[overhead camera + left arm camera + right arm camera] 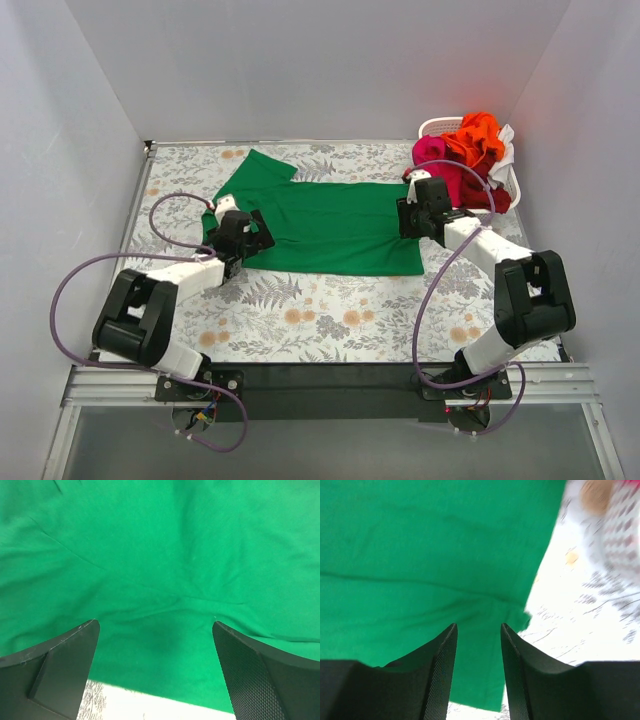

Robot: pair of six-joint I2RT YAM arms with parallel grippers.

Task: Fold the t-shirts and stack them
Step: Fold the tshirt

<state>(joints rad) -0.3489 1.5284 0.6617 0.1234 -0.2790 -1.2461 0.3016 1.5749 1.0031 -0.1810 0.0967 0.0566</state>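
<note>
1. Left gripper (pixel 155 625): fingers spread wide, nothing held. It sits over the 9 o'clock end of the green t-shirt (pixel 330 225), close to the shoulders. Can't tell if the tips touch the cloth.
2. Right gripper (pixel 479 626): fingers part-open with a narrow gap, nothing pinched. It is at the shirt's 3 o'clock edge, with a small pucker in the cloth just ahead of the tips.
3. The green t-shirt lies flat mid-table (pixel 330 320), running 9-to-3, with one sleeve out toward 11 o'clock.
4. Far 1 o'clock corner: white basket (pixel 432 127) heaped with orange shirt (pixel 480 135), magenta shirt (pixel 433 152), dark red shirt (pixel 480 192) and white shirt (pixel 505 142).
</note>
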